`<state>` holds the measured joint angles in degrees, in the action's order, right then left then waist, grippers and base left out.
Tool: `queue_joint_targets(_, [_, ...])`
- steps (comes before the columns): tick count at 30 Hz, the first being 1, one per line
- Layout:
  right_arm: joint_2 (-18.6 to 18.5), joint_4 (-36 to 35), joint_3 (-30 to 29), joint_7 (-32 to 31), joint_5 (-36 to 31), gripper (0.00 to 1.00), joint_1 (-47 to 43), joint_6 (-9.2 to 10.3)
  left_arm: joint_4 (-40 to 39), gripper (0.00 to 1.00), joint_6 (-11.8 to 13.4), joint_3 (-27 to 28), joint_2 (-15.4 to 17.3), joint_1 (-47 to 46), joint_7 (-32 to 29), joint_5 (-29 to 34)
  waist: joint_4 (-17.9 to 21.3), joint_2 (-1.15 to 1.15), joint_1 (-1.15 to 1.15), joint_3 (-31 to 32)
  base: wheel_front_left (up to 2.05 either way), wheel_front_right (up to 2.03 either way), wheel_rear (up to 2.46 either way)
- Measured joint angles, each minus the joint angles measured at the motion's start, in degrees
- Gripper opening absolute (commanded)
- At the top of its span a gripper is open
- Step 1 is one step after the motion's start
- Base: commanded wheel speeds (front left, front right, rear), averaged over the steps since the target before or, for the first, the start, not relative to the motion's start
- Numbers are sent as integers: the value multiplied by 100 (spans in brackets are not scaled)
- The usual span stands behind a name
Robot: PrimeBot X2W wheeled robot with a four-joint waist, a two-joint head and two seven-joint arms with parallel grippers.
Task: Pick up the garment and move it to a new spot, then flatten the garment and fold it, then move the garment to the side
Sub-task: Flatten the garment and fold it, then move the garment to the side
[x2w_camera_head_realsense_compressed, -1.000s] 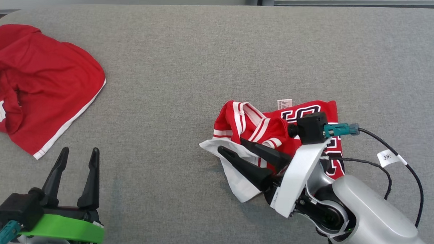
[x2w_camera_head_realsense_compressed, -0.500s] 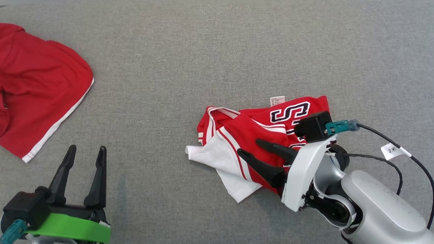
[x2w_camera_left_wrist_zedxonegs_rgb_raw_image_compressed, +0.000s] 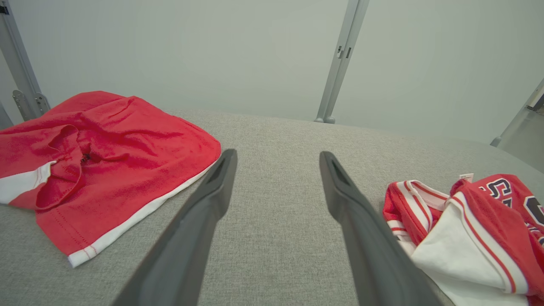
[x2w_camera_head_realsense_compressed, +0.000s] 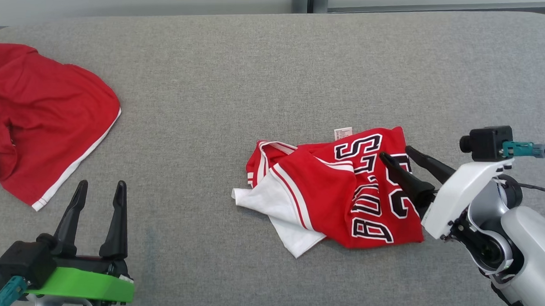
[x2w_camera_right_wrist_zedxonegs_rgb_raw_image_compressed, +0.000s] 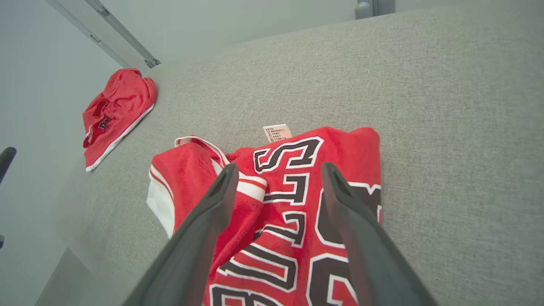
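red jersey (x2w_camera_head_realsense_compressed: 325, 195) lies crumpled on grey surface (x2w_camera_head_realsense_compressed: 257, 80), not yet flattened or folded; left gripper (x2w_camera_head_realsense_compressed: 101, 185) and right gripper (x2w_camera_head_realsense_compressed: 396, 153) both gape, empty.

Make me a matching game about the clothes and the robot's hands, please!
Things:
1. jersey with black letters
2. plain red shirt
3. left gripper
4. right gripper

Places and states:
A. crumpled at the far left of the grey cushion
B. open, fingers reaching over the black letters
C. open, over bare grey fabric at the lower left
D. middle right of the cushion, with a small white label at its far edge

Pairs: 1-D, 2-A, 3-C, 4-B
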<state>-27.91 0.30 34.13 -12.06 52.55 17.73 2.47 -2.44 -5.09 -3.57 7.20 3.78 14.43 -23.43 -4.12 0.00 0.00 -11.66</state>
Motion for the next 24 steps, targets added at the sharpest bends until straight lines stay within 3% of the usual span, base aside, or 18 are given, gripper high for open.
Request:
queue_joint_targets(6, [-326,157,-198,1,68,100,-391,125,-89,100,-3,-9,-16,8,0,2,18,0,0,-1,0,0,0])
queue_joint_targets(14, [-377,460,-387,172,270,100,-621,163,-157,100,-51,-83,-43,9,0,29,-57,0,0,-173,0,0,0])
queue_joint_targets(24, [-279,825,-346,201,461,100,-651,-96,-116,100,-70,-149,-49,0,0,96,-290,0,0,-249,0,0,0])
